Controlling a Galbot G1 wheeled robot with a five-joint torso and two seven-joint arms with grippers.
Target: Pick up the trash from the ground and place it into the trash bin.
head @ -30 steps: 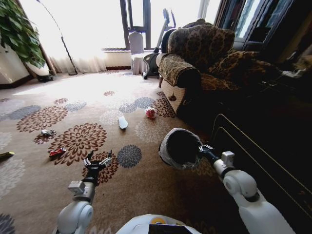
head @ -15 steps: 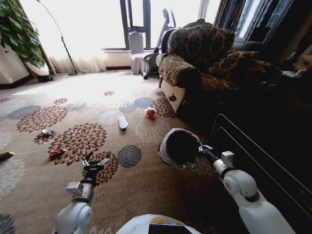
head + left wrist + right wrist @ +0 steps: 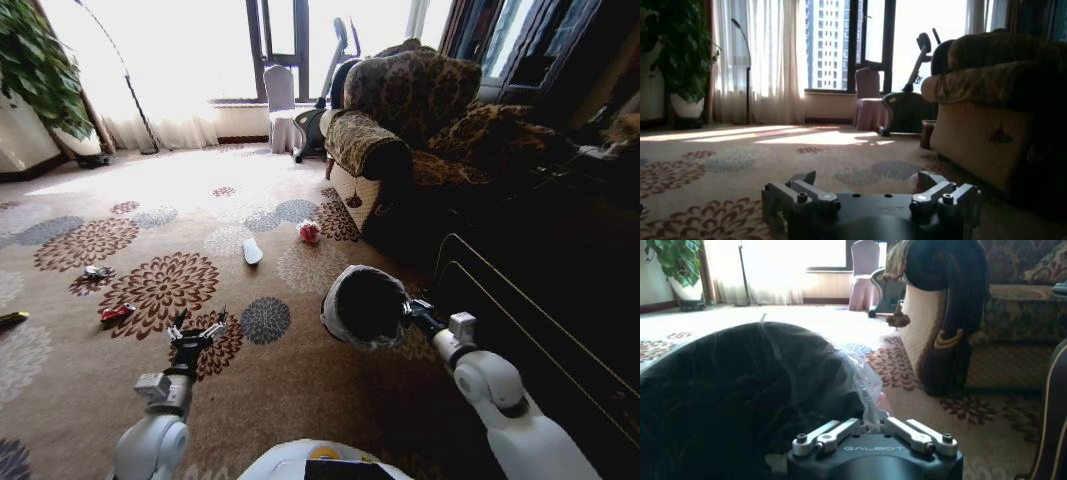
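The trash bin, a dark bucket with a grey liner over its rim, hangs tilted above the carpet with its mouth towards me. My right gripper is shut on its rim. In the right wrist view the bin bulks just beyond the gripper, whose fingers pinch the liner. My left gripper hovers open low over the carpet, and the left wrist view shows this gripper with nothing between its fingers. Trash lies on the floor: a red crumpled ball, a white scrap, a red packet, a dark scrap and a yellow piece.
A patterned armchair stands at the back right, with dark furniture and a thin metal frame along the right side. A potted plant is at the far left, and a chair stands by the window. Open carpet lies ahead and left.
My right arm has carried the bin slightly to the left. The left gripper has barely moved. The litter lies where it was.
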